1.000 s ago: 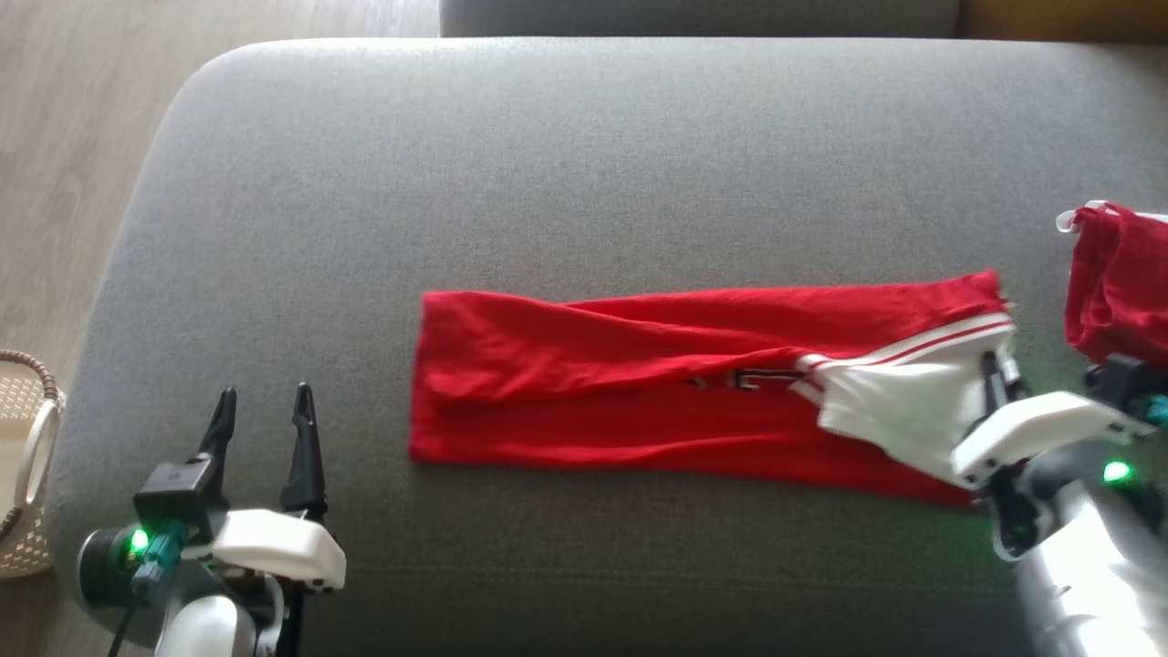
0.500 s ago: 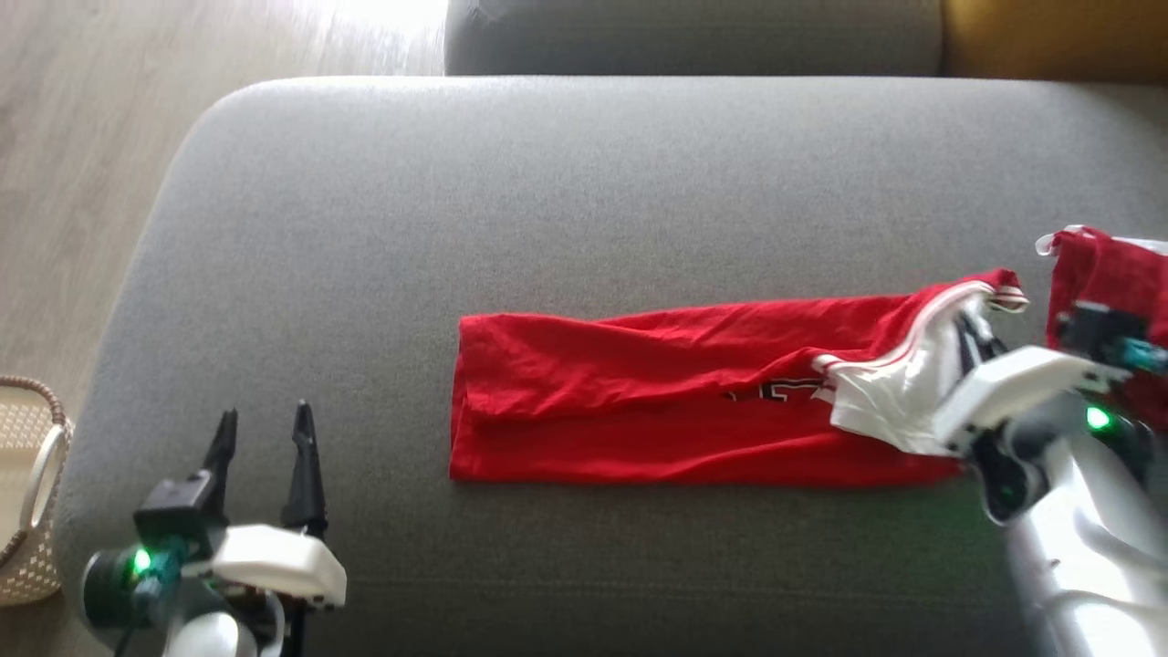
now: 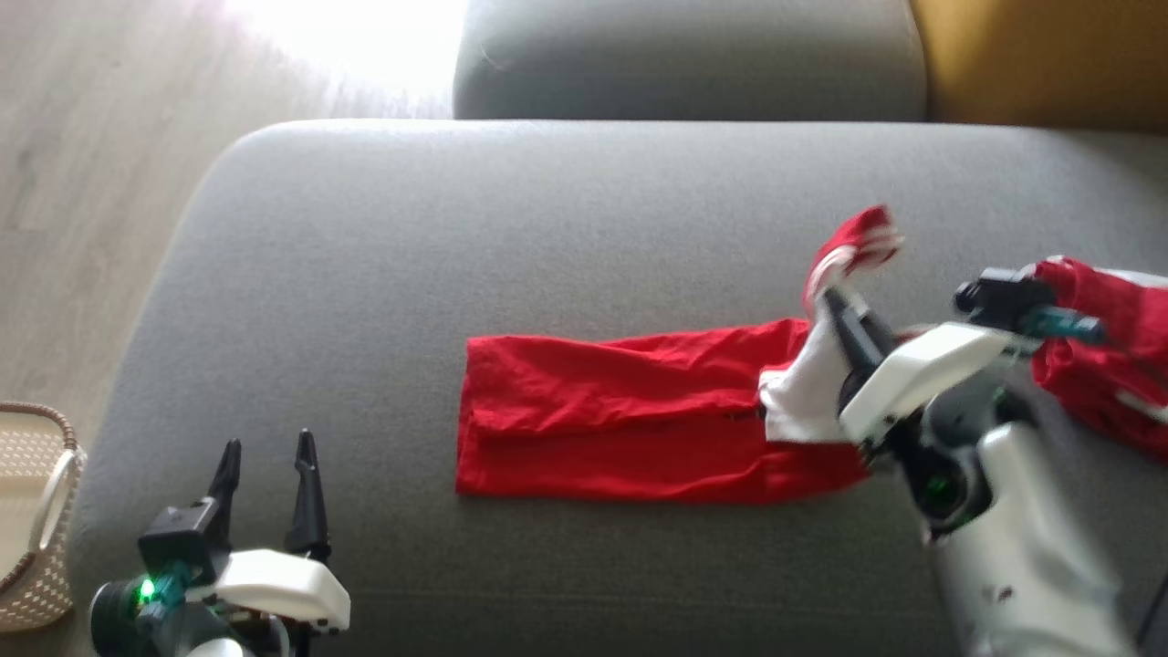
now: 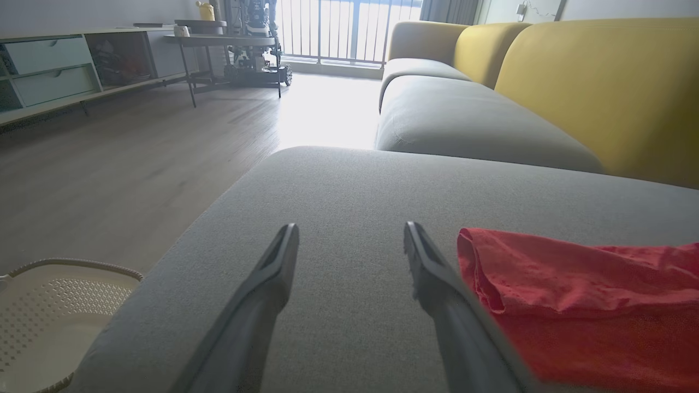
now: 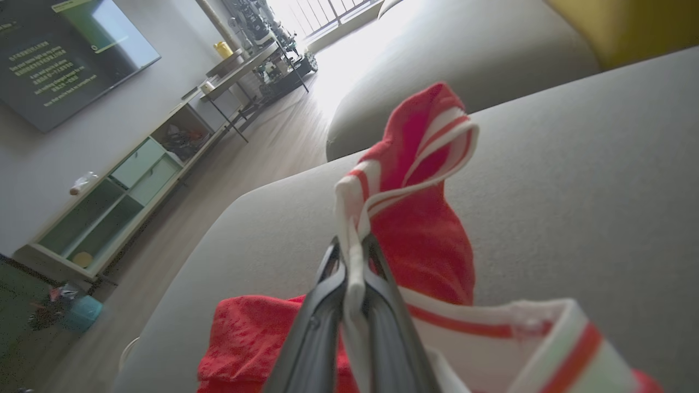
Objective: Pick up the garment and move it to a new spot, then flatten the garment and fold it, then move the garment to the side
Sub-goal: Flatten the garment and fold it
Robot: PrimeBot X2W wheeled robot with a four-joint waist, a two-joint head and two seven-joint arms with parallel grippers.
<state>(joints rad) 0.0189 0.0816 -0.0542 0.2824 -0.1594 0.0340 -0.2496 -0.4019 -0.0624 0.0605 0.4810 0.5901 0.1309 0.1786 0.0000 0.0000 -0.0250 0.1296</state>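
one end of the red garment (image 3: 630, 415), the striped hem (image 3: 858, 239), is now lifted off the sofa cushion (image 3: 547, 228) by the right jaws clamped on it, rest still flat mid-cushion, so the fold looks started; left jaws apart, idle near the front-left corner.

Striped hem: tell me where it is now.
In the head view the striped hem sits right of centre, pinched up off the cushion by the right gripper, above the garment's right end and left of a second red cloth.
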